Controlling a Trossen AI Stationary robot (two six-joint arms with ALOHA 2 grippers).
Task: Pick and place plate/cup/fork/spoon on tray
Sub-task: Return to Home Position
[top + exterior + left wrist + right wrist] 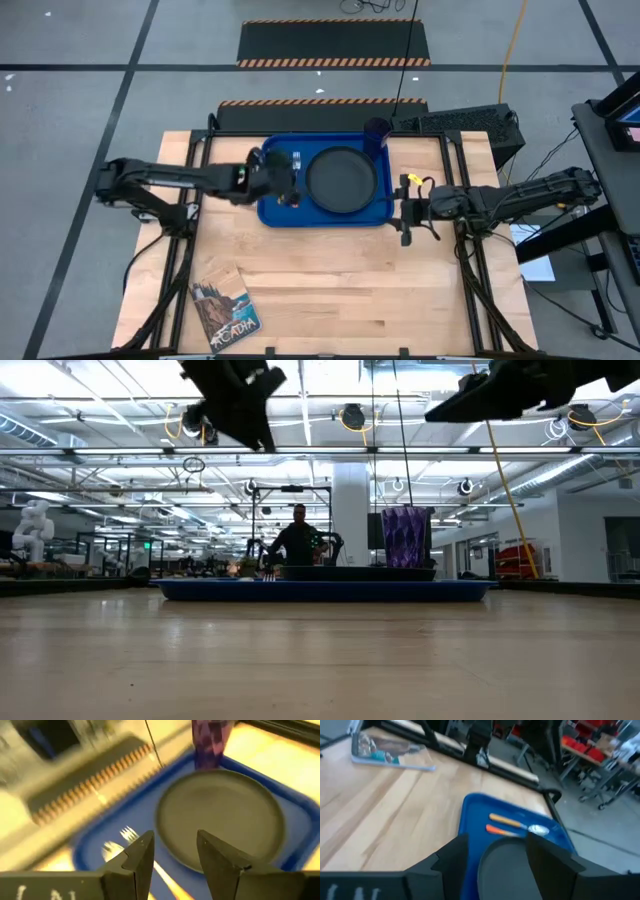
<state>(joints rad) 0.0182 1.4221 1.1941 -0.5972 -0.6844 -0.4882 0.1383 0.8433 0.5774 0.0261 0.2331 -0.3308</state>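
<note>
The blue tray (pixel 325 215) lies at the table's far middle. The black plate (pixel 341 179) lies flat in its right half. The purple cup (pixel 377 130) stands upright at the tray's far right corner. The fork (pixel 129 834) and the spoon (pixel 111 851) lie side by side on the tray's left part; the right wrist view shows the spoon (pixel 520 824) and the fork's orange handle (pixel 502 831). My left gripper (pixel 288 188) is open, held above the two utensils, well clear of the tray in the low view (pixel 240 400). My right gripper (pixel 404 213) is open and empty beside the tray's right edge.
A picture booklet (pixel 224 310) lies near the table's front left corner. Bare wood fills the table's near half. A person (pixel 298 540) stands in the room beyond the far edge. A black box (pixel 455 122) sits at the far right corner.
</note>
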